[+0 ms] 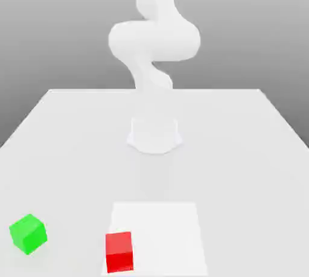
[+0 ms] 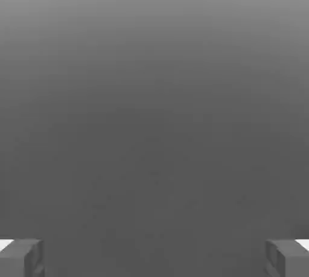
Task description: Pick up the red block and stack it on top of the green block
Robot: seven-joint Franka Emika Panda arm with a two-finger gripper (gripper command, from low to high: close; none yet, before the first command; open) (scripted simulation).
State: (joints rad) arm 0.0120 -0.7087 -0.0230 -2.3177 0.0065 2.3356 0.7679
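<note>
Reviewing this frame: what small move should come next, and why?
Probably bring the open end effector toward a spot above the red block, keeping it open. Its fingers stand wide apart with nothing between them, and the red block sits on the near part of the white square, apart from the green block, so the pick seems to come first.

The red block (image 1: 119,252) and green block (image 1: 28,234) sit apart on the table (image 1: 72,167), the green one turned cornerwise.
</note>
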